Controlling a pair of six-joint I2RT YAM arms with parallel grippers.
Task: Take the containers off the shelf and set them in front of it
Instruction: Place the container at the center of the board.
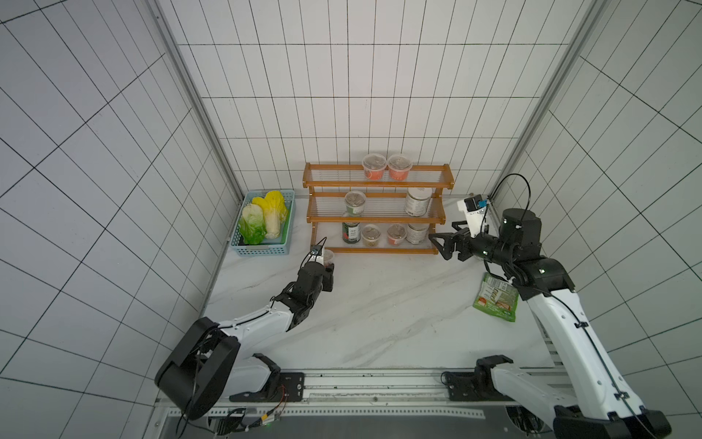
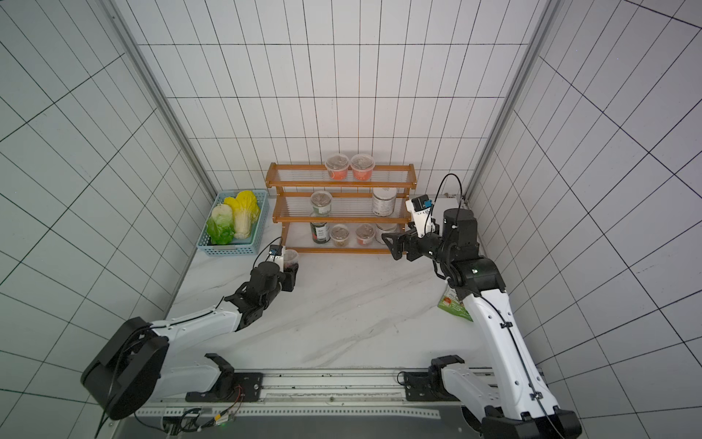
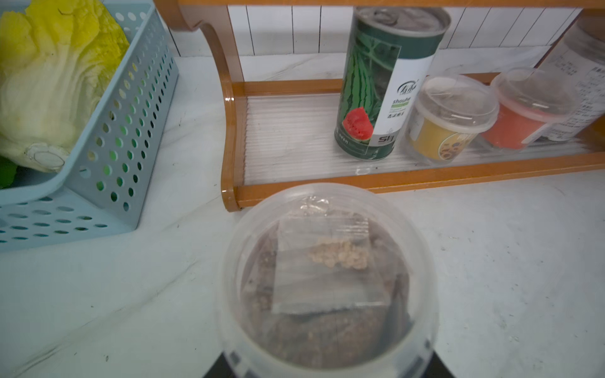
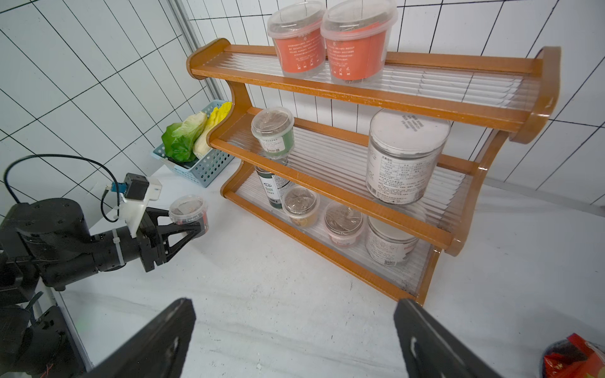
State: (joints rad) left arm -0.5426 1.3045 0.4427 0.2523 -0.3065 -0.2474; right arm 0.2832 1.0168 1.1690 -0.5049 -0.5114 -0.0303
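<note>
- The counter (image 1: 380, 304) is white and marble-veined, boxed in by white tiled walls (image 1: 342, 95) at the back and on both sides.
- The shelf (image 4: 327, 92) stands at the back of the counter. Its long axis runs along the back wall and its open front faces my arms.
- A blue basket (image 1: 262, 251) sits just beside the shelf's left end. A green bag (image 1: 495, 300) lies on the right, partly under my right arm.
- My left tool (image 1: 328, 268) is closed on a clear-lidded cup (image 1: 327, 256). The cup is upright, lid up, in front of the shelf's left end. I cannot tell whether its base touches the counter.
- My right tool (image 1: 437, 246) is spread wide and holds nothing. It points leftward, in front of the shelf's right end, high above the counter.
- On the shelf, all upright, are two red cups (image 1: 374, 167) on top, and a green cup (image 1: 355, 203) and a jar (image 1: 418, 201) in the middle. The bottom tier holds four more, with a tin (image 1: 350, 232) at its left.
</note>
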